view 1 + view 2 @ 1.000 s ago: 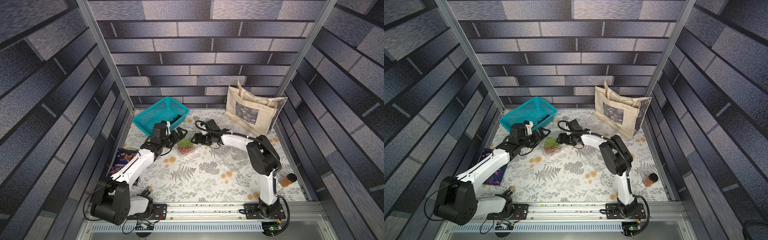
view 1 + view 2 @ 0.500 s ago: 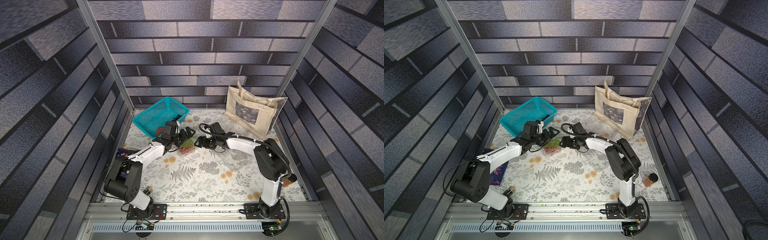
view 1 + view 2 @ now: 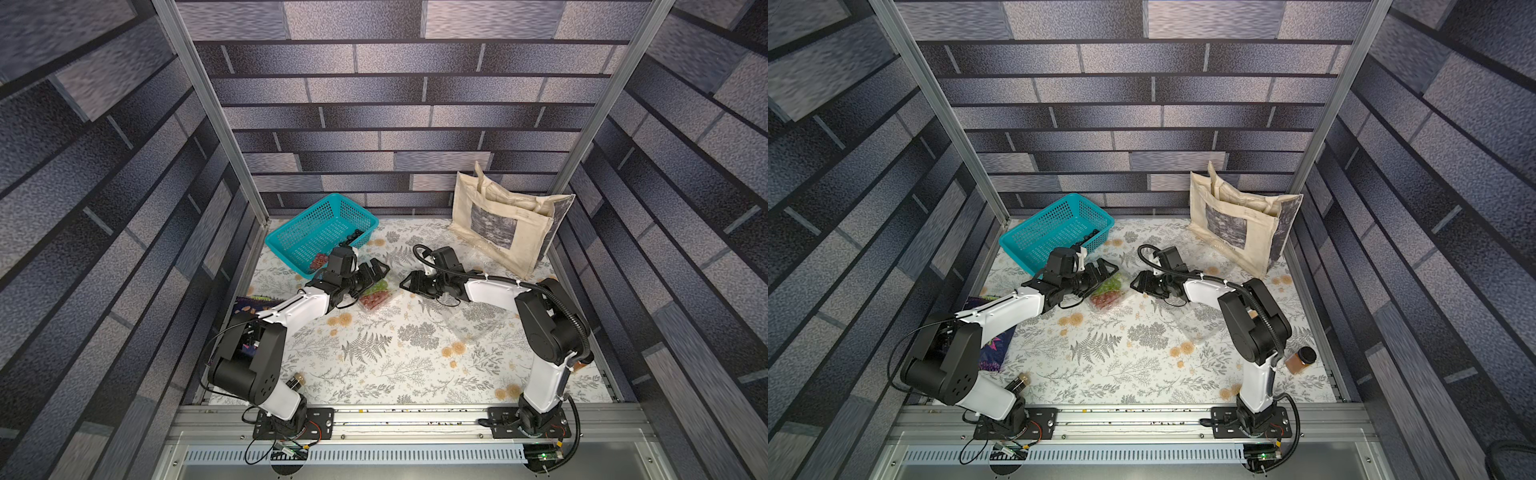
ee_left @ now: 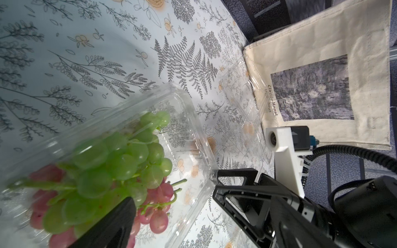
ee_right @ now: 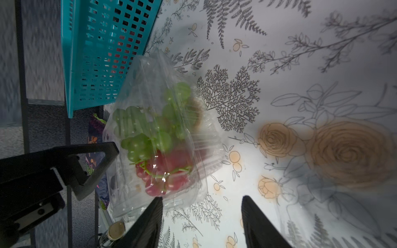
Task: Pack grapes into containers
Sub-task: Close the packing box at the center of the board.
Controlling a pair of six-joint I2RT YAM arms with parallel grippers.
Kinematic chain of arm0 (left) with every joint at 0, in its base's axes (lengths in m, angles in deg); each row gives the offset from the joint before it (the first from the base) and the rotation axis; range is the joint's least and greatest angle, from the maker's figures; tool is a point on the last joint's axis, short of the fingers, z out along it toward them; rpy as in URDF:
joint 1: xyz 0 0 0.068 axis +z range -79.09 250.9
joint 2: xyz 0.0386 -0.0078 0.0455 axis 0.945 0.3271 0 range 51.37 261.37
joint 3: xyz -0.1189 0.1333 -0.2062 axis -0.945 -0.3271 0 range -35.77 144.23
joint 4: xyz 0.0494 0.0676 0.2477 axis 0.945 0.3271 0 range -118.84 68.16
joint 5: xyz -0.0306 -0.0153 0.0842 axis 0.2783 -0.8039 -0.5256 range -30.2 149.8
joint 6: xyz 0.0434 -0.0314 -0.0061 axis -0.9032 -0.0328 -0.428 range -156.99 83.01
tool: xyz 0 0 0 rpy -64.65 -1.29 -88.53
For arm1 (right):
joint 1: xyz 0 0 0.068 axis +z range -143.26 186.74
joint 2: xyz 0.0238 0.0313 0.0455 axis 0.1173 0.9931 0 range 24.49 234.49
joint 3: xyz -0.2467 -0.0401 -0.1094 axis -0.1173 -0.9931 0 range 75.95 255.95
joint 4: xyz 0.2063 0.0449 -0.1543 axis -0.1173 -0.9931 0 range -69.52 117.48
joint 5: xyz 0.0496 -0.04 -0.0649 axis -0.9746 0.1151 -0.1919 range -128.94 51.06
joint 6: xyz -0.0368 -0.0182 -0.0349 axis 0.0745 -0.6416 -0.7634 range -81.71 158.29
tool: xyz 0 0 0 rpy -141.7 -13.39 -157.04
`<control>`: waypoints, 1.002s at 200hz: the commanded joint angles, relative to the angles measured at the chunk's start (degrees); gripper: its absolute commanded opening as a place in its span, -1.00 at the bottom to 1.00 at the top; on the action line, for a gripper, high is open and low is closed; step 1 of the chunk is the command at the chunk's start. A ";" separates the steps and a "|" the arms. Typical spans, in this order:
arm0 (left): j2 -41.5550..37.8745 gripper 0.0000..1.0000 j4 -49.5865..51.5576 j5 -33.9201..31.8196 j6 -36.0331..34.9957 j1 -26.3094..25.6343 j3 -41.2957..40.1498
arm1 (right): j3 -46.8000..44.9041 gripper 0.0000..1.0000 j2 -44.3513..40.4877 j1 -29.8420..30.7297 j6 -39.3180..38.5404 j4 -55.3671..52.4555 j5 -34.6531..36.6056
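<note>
Grey brick-pattern walls point(image 3: 374, 104) around a fern-and-rose printed tablecloth point(image 3: 374, 357).

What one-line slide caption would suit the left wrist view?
Green grapes and red grapes share a clear container, the right gripper at its corner, a tote bag in the background.

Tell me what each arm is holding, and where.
Nothing: the left gripper and right gripper both stand open by the box of grapes.

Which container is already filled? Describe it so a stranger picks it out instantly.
Start at the teal basket in the back left corner. Just in front of it lies a clear clamshell container. It alone holds green grapes and red grapes; the other clear container near the tote bag is empty.
</note>
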 commanded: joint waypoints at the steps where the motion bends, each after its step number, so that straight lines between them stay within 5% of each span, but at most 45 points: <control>1: -1.33 1.00 -0.95 -0.72 0.17 -0.41 -1.07 | -1.35 0.15 -0.71 -0.89 2.91 6.17 -2.68; 73: -1.17 1.00 -0.95 -0.96 -0.22 -0.48 -2.18 | -3.29 0.13 0.57 -2.43 4.47 9.39 -5.01; 200: -0.98 1.00 -0.69 -1.18 -0.81 -0.54 -2.71 | -0.73 -0.30 5.39 -3.20 8.54 16.27 -9.23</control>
